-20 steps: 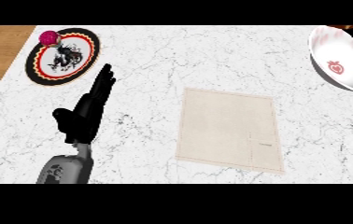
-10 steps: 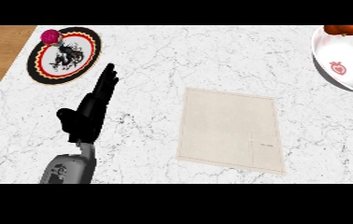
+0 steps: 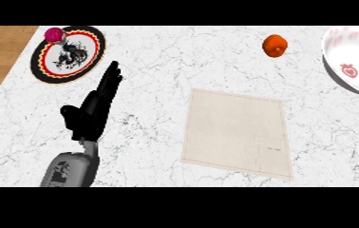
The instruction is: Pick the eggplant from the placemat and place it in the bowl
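The beige placemat (image 3: 238, 129) lies right of centre on the marble counter and nothing rests on it. No eggplant shows anywhere in the head view. The white bowl (image 3: 342, 56) with red markings is cut off by the right edge. My left hand (image 3: 91, 110) stands open at the lower left with straight fingers pointing up and away; it is left of the placemat and touches nothing. My right hand is out of the picture.
A round orange object (image 3: 275, 45) sits on the counter just left of the bowl. A black-rimmed patterned plate (image 3: 70, 56) lies at the far left with a magenta object (image 3: 54, 33) on its far rim. Bare wood (image 3: 14, 46) borders the counter's left end.
The round orange object, seen half a second ago at the top right edge by the bowl, is now lower and further left on the counter. My left hand has barely moved.
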Controlling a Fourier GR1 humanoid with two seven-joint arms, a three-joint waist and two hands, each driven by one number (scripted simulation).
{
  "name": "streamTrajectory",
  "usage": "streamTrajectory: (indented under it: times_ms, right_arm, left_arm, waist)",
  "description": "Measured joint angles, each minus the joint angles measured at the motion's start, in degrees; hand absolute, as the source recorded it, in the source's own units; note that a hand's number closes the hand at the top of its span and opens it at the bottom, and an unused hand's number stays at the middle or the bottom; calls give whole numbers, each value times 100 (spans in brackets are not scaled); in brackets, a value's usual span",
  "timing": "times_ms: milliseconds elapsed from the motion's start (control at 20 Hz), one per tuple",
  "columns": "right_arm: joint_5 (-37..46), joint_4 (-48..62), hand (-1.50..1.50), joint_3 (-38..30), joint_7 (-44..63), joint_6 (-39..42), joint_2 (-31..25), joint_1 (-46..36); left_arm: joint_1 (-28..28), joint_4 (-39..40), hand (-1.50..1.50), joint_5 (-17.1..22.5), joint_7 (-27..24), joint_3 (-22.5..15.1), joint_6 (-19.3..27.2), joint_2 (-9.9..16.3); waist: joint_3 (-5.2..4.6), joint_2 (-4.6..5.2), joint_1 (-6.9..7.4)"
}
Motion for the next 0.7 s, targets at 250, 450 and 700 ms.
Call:
streamTrajectory:
  times_ms: [250, 450, 700]
  right_arm:
    - [-233, 470, -150, -216, -608, 569, -3, 10]
    - [-568, 598, -150, -557, -1157, 793, -67, -19]
    - [-1012, 661, -150, -1039, -1530, 746, -183, -136]
  left_arm:
    - [55, -72, 0, -13, 12, -44, -24, -9]
    - [109, -107, 0, -37, -4, -62, 6, -42]
    - [138, -9, 0, 8, -113, 29, -50, 13]
  waist:
    - [7, 4, 33]
    - [6, -6, 8]
    - [3, -11, -15]
